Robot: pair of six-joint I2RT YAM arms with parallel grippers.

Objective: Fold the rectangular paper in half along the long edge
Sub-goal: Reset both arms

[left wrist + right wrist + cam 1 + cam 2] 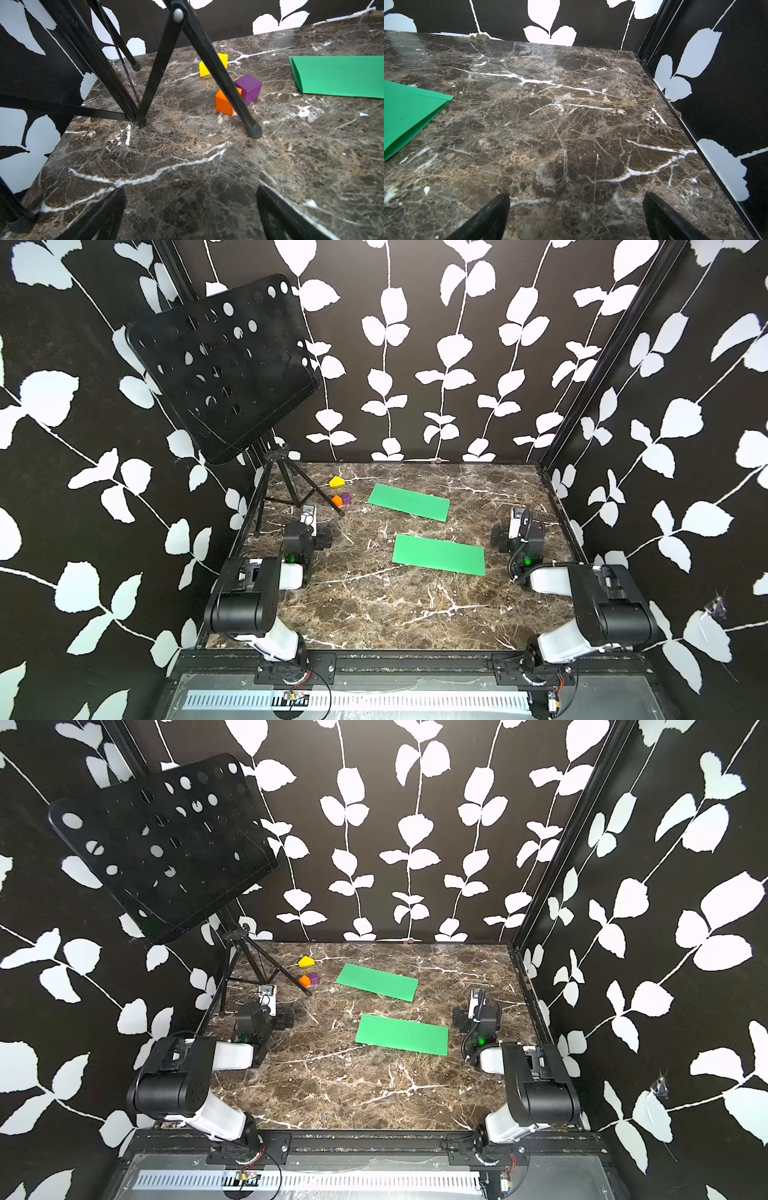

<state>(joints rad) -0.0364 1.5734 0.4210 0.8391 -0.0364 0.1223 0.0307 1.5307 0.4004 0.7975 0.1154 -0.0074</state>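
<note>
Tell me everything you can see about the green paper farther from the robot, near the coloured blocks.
The far green paper is a long, narrow rectangle of matte green sheet, lying flat and slightly askew on the marble table. In the left wrist view its short end shows two layers, so it looks folded. The purple block sits beside it, apart; only the table touches the paper.
</note>
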